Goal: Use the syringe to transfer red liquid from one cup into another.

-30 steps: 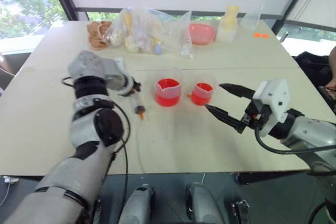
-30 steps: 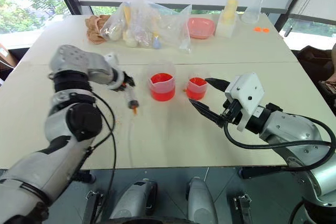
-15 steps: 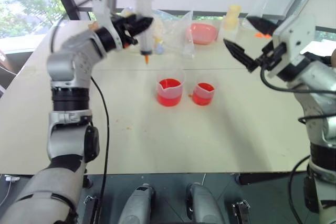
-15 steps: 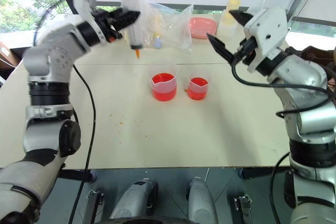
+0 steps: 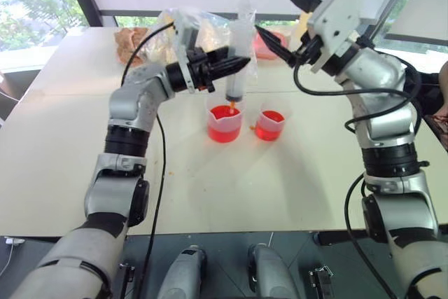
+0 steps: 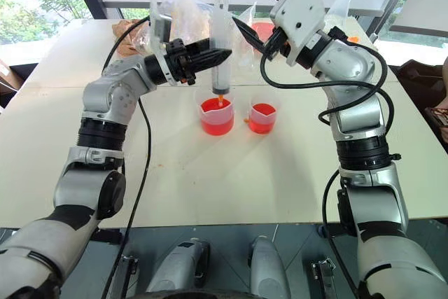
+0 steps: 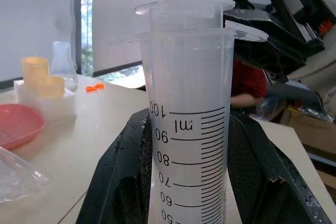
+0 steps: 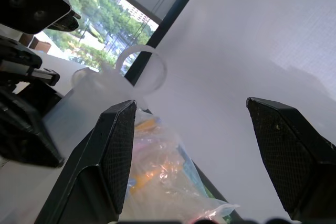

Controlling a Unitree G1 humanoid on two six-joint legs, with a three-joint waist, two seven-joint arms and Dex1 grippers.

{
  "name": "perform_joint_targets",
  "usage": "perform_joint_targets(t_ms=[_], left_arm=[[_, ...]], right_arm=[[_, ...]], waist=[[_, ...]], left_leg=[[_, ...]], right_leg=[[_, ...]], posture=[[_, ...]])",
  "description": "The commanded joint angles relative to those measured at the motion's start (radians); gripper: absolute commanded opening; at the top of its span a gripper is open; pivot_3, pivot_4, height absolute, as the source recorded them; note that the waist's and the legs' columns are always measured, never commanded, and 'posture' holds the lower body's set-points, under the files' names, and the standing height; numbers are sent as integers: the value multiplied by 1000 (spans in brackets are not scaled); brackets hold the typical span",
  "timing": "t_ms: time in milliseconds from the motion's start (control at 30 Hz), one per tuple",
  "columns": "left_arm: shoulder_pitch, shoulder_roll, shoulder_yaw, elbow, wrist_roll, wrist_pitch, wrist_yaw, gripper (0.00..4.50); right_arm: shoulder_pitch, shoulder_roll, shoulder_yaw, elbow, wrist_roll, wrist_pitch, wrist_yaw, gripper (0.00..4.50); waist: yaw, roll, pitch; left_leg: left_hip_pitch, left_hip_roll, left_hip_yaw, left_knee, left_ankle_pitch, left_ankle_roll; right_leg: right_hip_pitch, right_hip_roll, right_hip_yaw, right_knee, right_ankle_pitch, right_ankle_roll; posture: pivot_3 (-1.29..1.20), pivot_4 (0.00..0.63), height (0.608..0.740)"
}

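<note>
Left claw [image 6: 210, 57] pinches the upright syringe [image 6: 220, 50] over the larger cup [image 6: 216, 116] as the spread right claw [image 6: 255, 8] nears its plunger; a clumsy grab could tilt it.

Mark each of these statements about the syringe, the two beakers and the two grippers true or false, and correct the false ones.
1. The left gripper holds the large clear plastic syringe upright. True.
2. The syringe's orange tip points down over the smaller, narrower clear beaker. False: it points down over the larger, wider clear beaker.
3. The right gripper is shut on the syringe's plunger. False: its jaws are wide open near the plunger's top.
4. Both beakers hold translucent red liquid. True.
5. The pink bowl sits between the two beakers. False: it sits at the table's far side, behind them.
</note>
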Motion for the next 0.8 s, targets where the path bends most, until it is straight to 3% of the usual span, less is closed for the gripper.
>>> perform_joint_targets(t_ms=[33,500,600,767,800], left_arm=[[-6,-2,-14,-4,13,-45,-20,1445],[40,9,-94,22,116,-162,-73,1445],[29,0,-85,92,143,-206,-49,1444],[19,-15,-85,168,177,-267,-39,1444],[21,-18,-89,181,187,-283,-38,1444]], right_arm=[[-20,20,-2,-10,-10,-32,11,3493],[9,79,33,38,-44,-65,56,3493],[13,89,36,48,-46,-83,69,2656],[18,97,36,40,-42,-88,89,55],[19,98,34,35,-42,-84,89,55]], waist=[[-1,0,0],[0,0,0],[0,0,0],[0,0,0],[0,0,0]], left_leg=[[0,0,0,0,-1,1],[0,0,0,0,-2,4],[0,0,0,0,-2,4],[0,0,0,0,-2,4],[0,0,0,0,-2,4]], right_leg=[[0,1,0,0,0,0],[0,1,0,0,0,0],[0,1,0,0,0,0],[-1,1,0,0,0,0],[-1,1,0,0,0,0]], posture=[[0,150,740],[0,150,740],[0,150,740],[0,150,740],[0,150,740]])
